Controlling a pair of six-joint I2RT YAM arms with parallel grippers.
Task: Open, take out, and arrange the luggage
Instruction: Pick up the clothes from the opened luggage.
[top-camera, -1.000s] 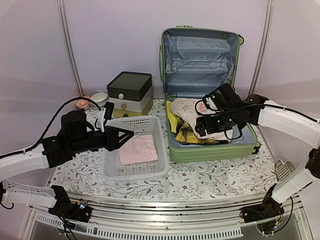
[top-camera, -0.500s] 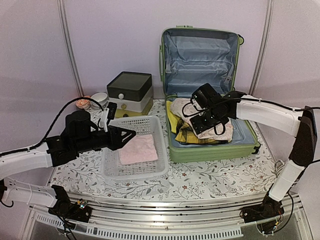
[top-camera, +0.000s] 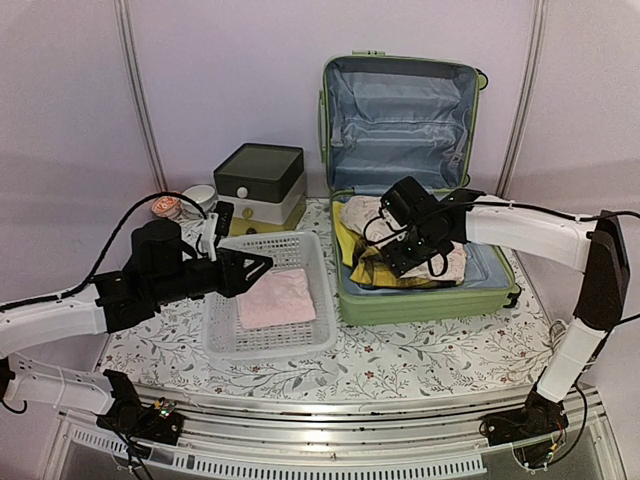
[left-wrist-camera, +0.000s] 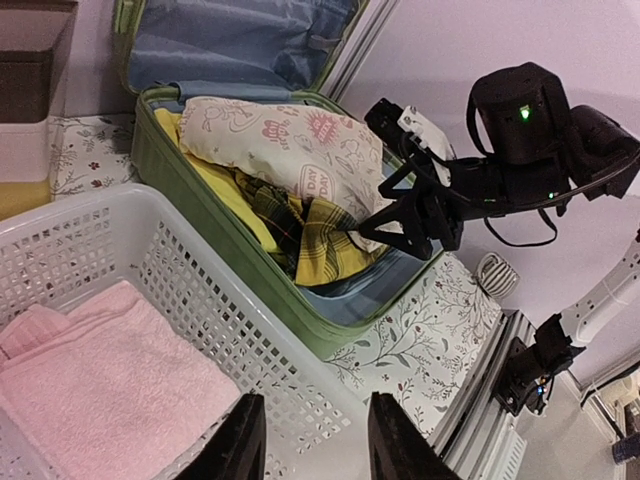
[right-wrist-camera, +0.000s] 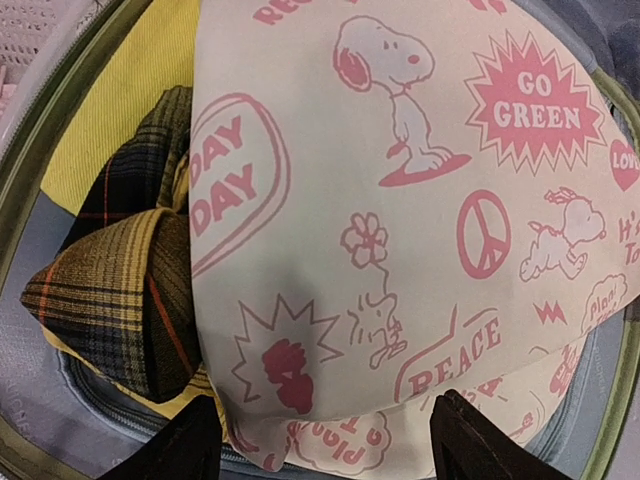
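The light-green luggage (top-camera: 430, 300) lies open on the table with its blue-lined lid (top-camera: 400, 110) standing upright. Inside lie a cream cloth with pink cartoon prints (right-wrist-camera: 400, 200), a plaid cloth (right-wrist-camera: 110, 290) and a yellow garment (right-wrist-camera: 120, 100). My right gripper (right-wrist-camera: 335, 445) is open and hovers just above the printed cloth; in the top view the right gripper (top-camera: 400, 262) is over the suitcase's middle. My left gripper (left-wrist-camera: 315, 440) is open and empty above the white mesh basket (left-wrist-camera: 200, 290), which holds a folded pink towel (top-camera: 275, 298).
A dark-lidded white-and-yellow drawer box (top-camera: 260, 185) stands at the back left next to a white bowl (top-camera: 198, 195). The back wall is right behind the lid. A striped object (top-camera: 565, 335) lies at the table's right edge.
My right gripper has swung left and come down over the clothes in the luggage. My left gripper has edged a little to the right over the basket.
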